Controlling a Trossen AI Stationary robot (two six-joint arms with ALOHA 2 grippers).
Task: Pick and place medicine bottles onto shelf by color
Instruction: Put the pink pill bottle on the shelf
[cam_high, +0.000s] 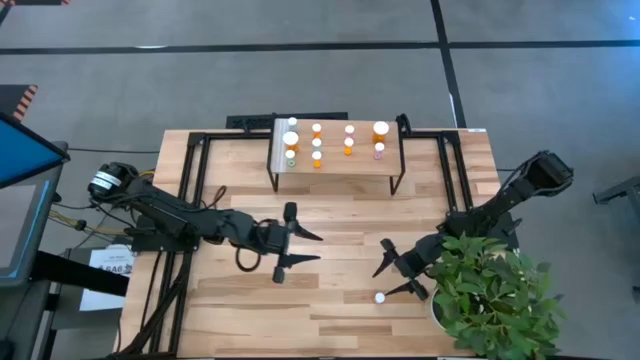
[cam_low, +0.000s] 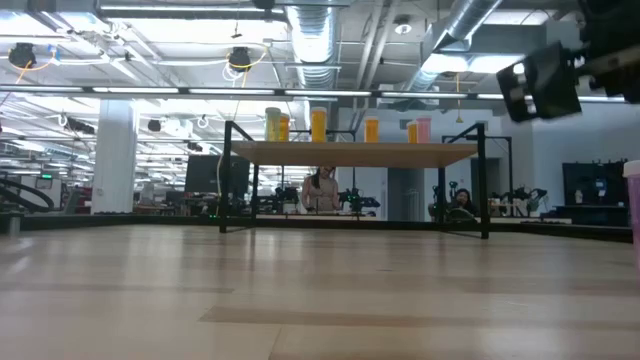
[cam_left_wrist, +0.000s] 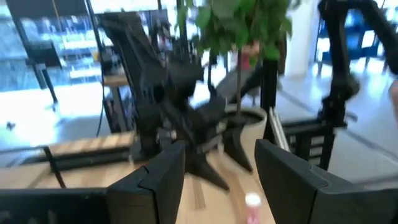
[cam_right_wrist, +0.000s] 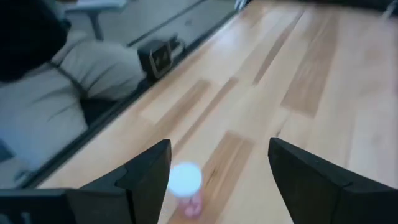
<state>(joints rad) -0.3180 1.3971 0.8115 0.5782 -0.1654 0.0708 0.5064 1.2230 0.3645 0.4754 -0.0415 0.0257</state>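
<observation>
The shelf (cam_high: 335, 165) stands at the table's far middle and carries several white-capped bottles (cam_high: 317, 143), orange, pink and green; they also show in the low view (cam_low: 318, 125). One small pink bottle with a white cap (cam_high: 380, 297) stands upright on the tabletop. My right gripper (cam_high: 388, 275) is open just beside it, toward the table's far side. In the right wrist view the bottle (cam_right_wrist: 185, 186) shows between the two fingers, close to the left one. My left gripper (cam_high: 318, 248) is open and empty at the table's middle, pointing right toward the right arm.
A potted green plant (cam_high: 492, 298) stands at the table's near right corner, close by my right arm, on its near side. Black frame rails (cam_high: 190, 200) run along the table's left and far sides. Bare tabletop (cam_high: 330, 310) lies between the grippers and the near edge.
</observation>
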